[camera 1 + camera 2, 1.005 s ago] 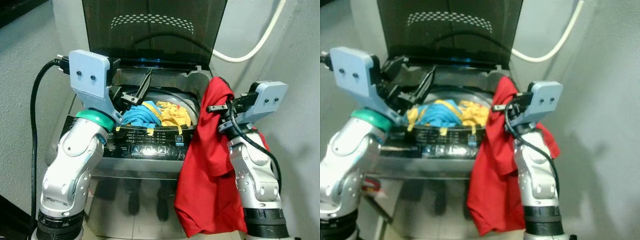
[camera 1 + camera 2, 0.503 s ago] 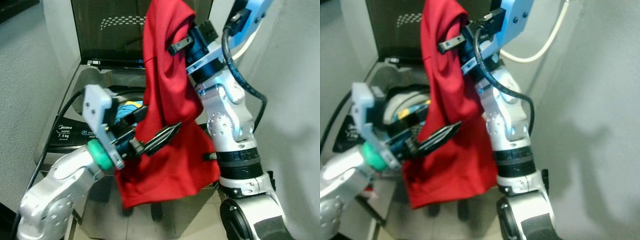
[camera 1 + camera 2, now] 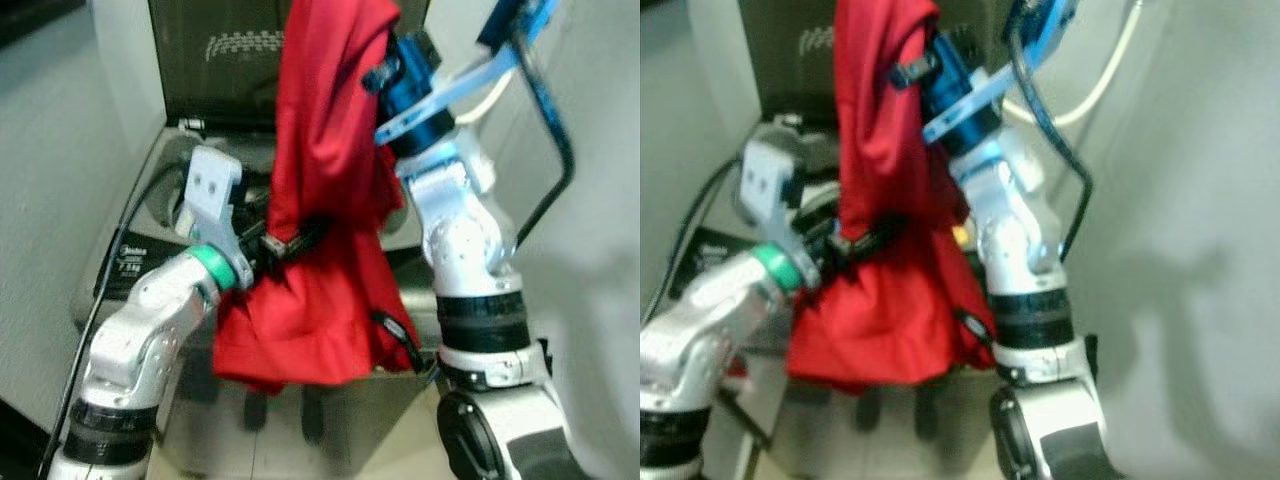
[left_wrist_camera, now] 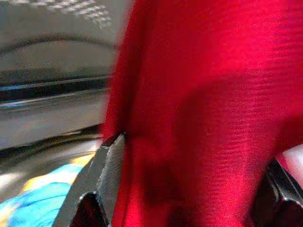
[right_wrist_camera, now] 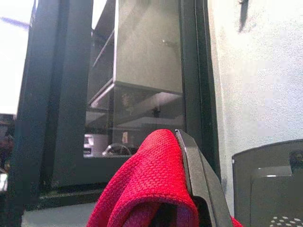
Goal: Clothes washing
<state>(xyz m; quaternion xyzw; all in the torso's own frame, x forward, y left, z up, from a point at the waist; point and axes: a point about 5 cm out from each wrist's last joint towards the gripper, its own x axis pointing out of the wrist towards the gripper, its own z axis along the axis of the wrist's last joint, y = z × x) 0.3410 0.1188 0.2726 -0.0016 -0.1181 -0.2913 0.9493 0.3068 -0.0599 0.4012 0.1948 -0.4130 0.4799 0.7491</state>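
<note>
A red garment (image 3: 320,200) hangs in a long fold from my right gripper (image 3: 383,72), which is raised high before the washer's open lid (image 3: 225,60) and shut on the cloth's top. In the right wrist view the red cloth (image 5: 147,184) bunches against one black finger (image 5: 196,179). My left gripper (image 3: 298,236) presses into the garment's middle from the left. The left wrist view has its fingers (image 4: 109,165) spread apart with red cloth (image 4: 213,118) between them. Blue and yellow clothes (image 4: 28,201) lie in the drum below.
The top-loading washer (image 3: 130,265) stands against a grey wall, lid upright. A white hose (image 3: 1100,85) curves along the wall behind my right arm. A black cable (image 3: 95,310) runs down beside my left arm. The wall is close on the right.
My right arm has lifted the red garment from beside the washer to high above its opening. My left gripper has moved down from the drum's mouth and pushed into the hanging cloth.
</note>
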